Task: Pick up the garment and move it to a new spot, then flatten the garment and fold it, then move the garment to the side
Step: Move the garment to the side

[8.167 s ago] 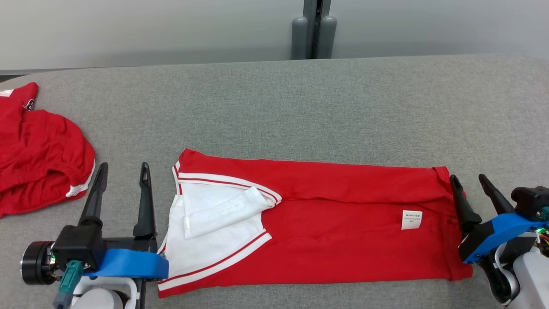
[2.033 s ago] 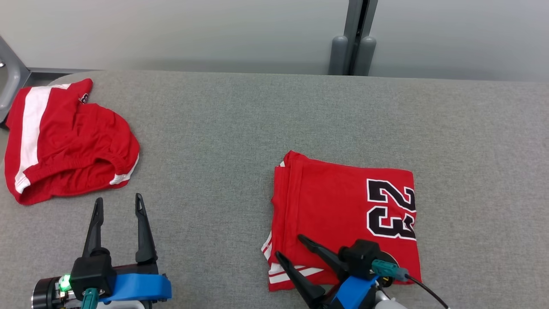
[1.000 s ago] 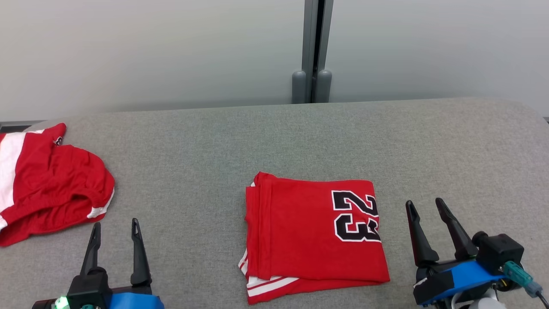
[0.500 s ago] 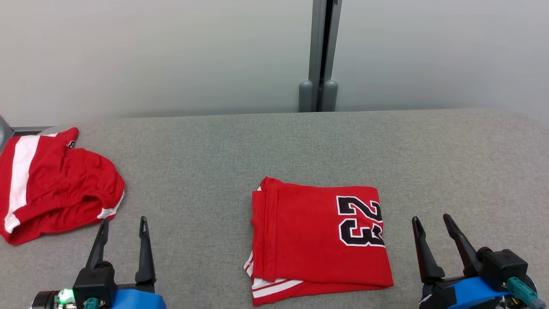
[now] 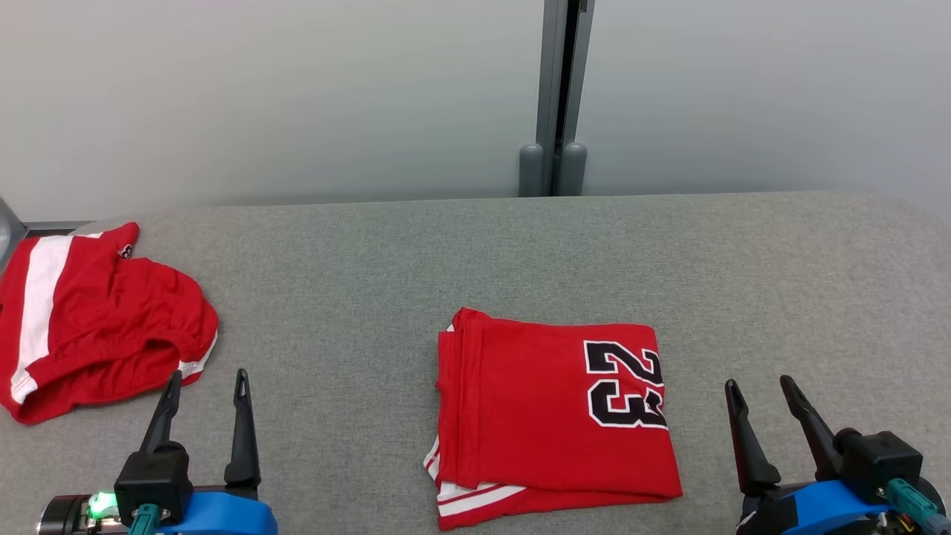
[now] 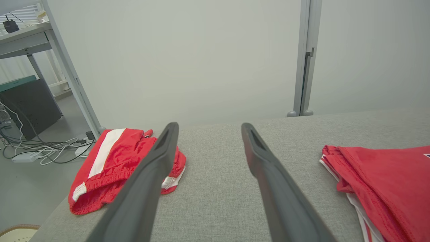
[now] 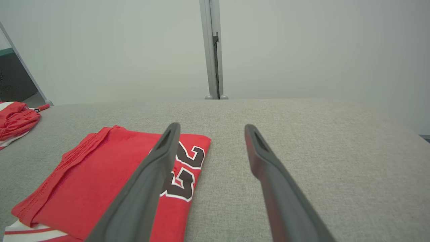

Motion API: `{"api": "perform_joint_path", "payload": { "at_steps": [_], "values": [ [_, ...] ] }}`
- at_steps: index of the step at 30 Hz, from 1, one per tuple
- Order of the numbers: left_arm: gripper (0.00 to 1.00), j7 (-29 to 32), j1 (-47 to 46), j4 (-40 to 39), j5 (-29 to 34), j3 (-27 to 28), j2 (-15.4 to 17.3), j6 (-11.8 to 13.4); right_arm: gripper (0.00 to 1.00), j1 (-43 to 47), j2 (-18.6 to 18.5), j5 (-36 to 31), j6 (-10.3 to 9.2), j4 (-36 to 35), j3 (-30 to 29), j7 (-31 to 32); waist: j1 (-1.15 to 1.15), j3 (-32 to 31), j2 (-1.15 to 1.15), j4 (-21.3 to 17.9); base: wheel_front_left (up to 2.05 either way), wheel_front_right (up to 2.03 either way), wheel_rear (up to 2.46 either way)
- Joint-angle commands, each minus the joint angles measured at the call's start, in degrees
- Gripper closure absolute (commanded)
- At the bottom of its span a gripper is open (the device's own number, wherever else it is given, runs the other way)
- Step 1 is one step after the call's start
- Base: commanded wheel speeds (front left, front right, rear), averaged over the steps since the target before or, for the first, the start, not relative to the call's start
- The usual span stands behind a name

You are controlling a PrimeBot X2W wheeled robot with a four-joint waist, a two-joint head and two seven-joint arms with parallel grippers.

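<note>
The garment (image 5: pixel 542 416) is a red jersey with a black "23", folded into a neat square near the table's front middle; it also appears at the right of the left wrist view (image 6: pixel 386 188) and at the left of the right wrist view (image 7: pixel 100 188). My left gripper (image 5: pixel 206 379) stands open at the lower left, well apart from it, with nothing between its fingers (image 6: pixel 153 174). At the lower right my right gripper (image 5: pixel 758 386) is open and empty, just right of the folded jersey.
Red shorts with white stripes (image 5: pixel 89 312) lie crumpled at the table's left end, also in the left wrist view (image 6: pixel 114 168). The grey fabric table (image 5: pixel 475 253) ends at a pale wall with a grey post (image 5: pixel 553 96). A metal shelf frame and floor cables (image 6: pixel 40 148) stand beyond the left end.
Eight seconds ago the jersey lay as a long strip; two seconds ago it was a square under my right gripper. Since then the right gripper has drawn back right. The head camera shifted.
</note>
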Motion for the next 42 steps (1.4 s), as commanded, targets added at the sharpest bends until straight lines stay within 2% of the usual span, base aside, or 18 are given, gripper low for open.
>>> {"api": "perform_joint_path", "payload": {
  "at_steps": [1,17,25,35,42],
  "values": [
    [0.0,0.3,0.4,-0.3,-0.1,-0.2,0.3,0.0,0.0,0.9,0.2,-0.4,0.0,-0.4,-0.1,0.2,0.0,0.0,0.0,0.0,0.0,0.0,0.0],
    [0.0,0.8,-0.1,0.0,-0.9,-0.8,0.8,0.8,0.0,0.6,0.3,-0.3,0.0,0.3,-0.2,0.8,0.0,0.9,0.0,0.3,0.0,0.0,0.0],
    [0.0,0.7,-0.6,0.0,-1.1,-0.8,1.1,1.3,0.0,-4.0,-0.4,-0.9,0.0,1.6,0.7,1.8,0.0,1.6,0.0,0.4,0.0,0.0,0.0],
    [0.0,0.0,-2.3,0.3,-1.4,-1.7,0.8,1.8,0.0,-12.8,-3.7,0.2,0.0,9.8,3.5,5.0,0.0,3.9,0.0,2.3,0.0,0.0,0.0],
    [0.0,-1.0,-3.8,1.4,-1.5,-2.3,0.4,2.2,0.0,-15.7,-4.0,1.8,0.0,18.4,4.9,4.8,0.0,6.0,0.0,3.9,0.0,0.0,0.0]
  ]
}}
